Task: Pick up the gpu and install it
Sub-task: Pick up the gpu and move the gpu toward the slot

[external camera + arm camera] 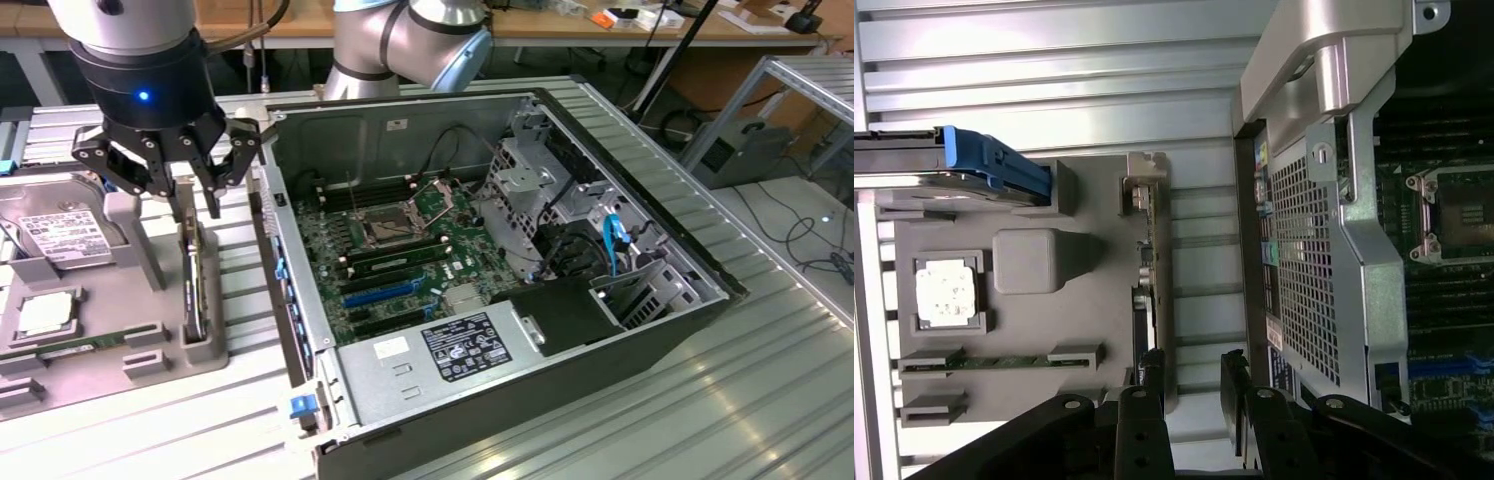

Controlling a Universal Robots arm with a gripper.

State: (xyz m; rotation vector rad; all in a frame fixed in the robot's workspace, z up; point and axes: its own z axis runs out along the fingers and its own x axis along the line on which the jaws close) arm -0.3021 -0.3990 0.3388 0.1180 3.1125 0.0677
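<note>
My black gripper [191, 192] hangs open-fingered. Below it the thin dark gpu card [196, 285] stands on edge in a grey tray [140, 300]

Silver arm [400, 45], black gripper [190, 200]

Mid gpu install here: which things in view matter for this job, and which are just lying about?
For the job: open gripper, gpu on edge in its holder, open computer case.
Lying about: hard drive, processor chip, memory stick.
</note>
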